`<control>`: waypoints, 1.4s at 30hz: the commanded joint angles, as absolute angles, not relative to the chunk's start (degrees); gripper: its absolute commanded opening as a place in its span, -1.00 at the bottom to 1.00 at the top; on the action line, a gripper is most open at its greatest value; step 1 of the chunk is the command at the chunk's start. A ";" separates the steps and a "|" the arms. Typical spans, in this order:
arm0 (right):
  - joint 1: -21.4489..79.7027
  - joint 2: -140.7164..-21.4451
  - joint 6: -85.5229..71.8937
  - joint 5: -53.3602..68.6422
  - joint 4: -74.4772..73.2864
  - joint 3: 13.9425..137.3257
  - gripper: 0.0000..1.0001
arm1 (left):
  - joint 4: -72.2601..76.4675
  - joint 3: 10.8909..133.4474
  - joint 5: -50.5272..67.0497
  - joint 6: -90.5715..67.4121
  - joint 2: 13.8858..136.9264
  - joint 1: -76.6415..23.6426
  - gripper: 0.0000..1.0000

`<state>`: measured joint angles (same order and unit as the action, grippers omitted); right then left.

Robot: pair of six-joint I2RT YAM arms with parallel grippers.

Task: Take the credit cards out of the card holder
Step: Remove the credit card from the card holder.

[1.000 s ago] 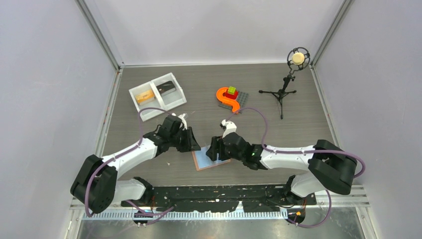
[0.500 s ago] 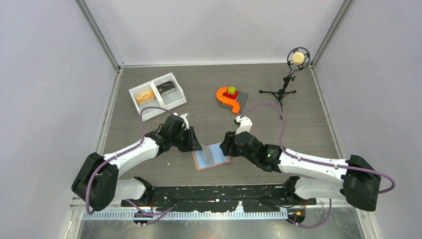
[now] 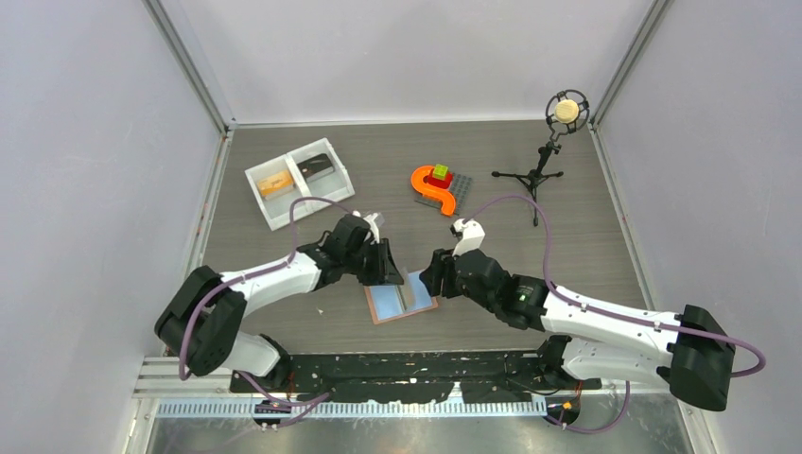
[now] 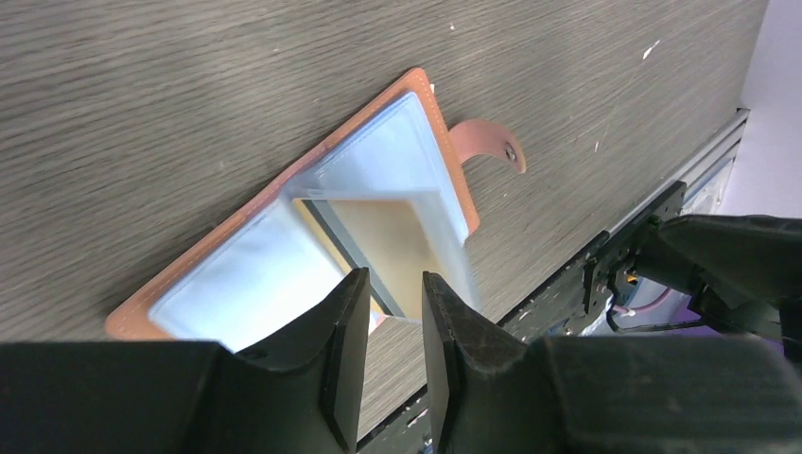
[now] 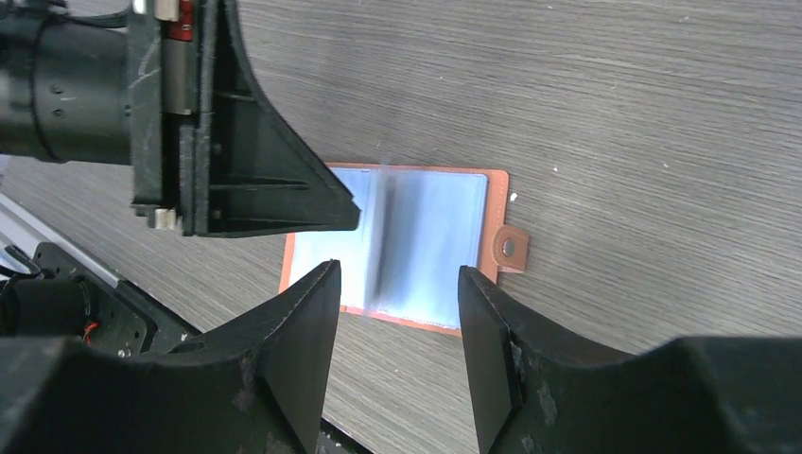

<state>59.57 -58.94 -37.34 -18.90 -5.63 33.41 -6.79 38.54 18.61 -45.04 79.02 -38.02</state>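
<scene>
The card holder lies open on the table, salmon-brown rim, light blue pockets up. A clear inner page stands raised at its fold; it is blurred in the right wrist view. In the left wrist view that page shows a tan credit card with a dark edge over the holder. My left gripper hovers over the holder's far side, jaws a narrow gap apart, the page's edge just below them. My right gripper is half open and empty above the holder, near its side tab.
A white two-compartment tray with a tan and a dark item stands at the back left. An orange toy on a grey plate and a microphone on a tripod are behind. The black front rail runs close to the holder.
My right gripper pulled up and a little to the right. My right gripper lifted the clear page, then my left gripper moved right; the page now stands at the fold.
</scene>
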 commanded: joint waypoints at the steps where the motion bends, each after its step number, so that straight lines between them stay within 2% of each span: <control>1: 59.77 -58.45 -35.61 -17.04 -2.82 34.51 0.11 | -0.42 40.01 21.29 -46.89 82.71 -38.96 -0.41; 12: 59.07 -65.04 -33.68 -8.97 5.13 34.31 0.10 | -8.84 39.84 12.72 -45.16 77.79 -39.10 -0.35; 23: 54.34 -74.71 -34.85 -2.70 12.60 32.27 0.04 | -1.94 35.77 13.99 -47.74 79.85 -39.03 -0.30; 35: 53.26 -81.43 -36.94 -2.09 15.99 29.83 -0.03 | 3.41 33.65 14.63 -49.39 82.64 -39.10 -0.29; 42: 53.26 -83.05 -38.54 -0.87 19.01 27.66 -0.18 | 6.05 32.84 15.48 -50.07 82.71 -39.05 -0.30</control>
<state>53.39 -82.26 -37.08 -1.54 15.00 29.06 1.63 33.47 14.61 -49.39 82.74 -38.94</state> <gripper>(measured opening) 0.429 0.351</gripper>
